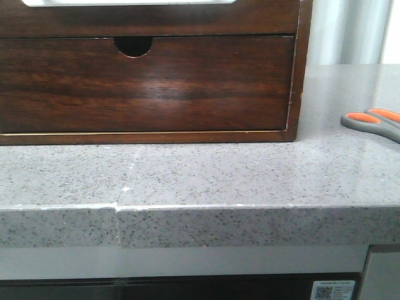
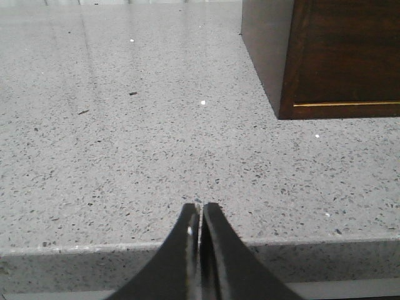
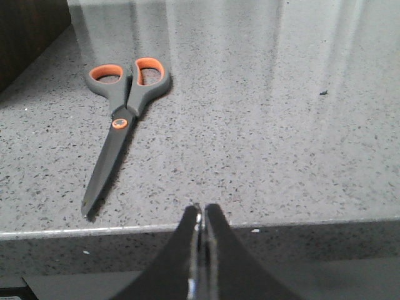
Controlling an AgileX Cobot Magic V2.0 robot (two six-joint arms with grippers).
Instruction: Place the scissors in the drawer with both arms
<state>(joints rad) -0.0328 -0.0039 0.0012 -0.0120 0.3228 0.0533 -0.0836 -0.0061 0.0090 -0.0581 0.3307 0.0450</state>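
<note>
The scissors [image 1: 374,122], grey handles lined orange, lie flat on the speckled grey counter at the right edge of the front view, right of the cabinet. In the right wrist view the scissors [image 3: 122,119] lie closed, tip toward the counter's front edge. The drawer [image 1: 269,19] shows as a wide dark front with a half-round notch in the front view; it is closed. My right gripper [image 3: 203,209] is shut and empty at the counter's front edge, apart from the scissors. My left gripper [image 2: 201,209] is shut and empty, near the cabinet's left corner [image 2: 284,94].
Above the task drawer is a dark strip with a pale cutout [image 1: 133,45], cut off at the top of the front view. The counter's front edge [image 1: 250,207] has a seam [image 1: 117,209]. A white label [image 1: 333,290] shows below the counter.
</note>
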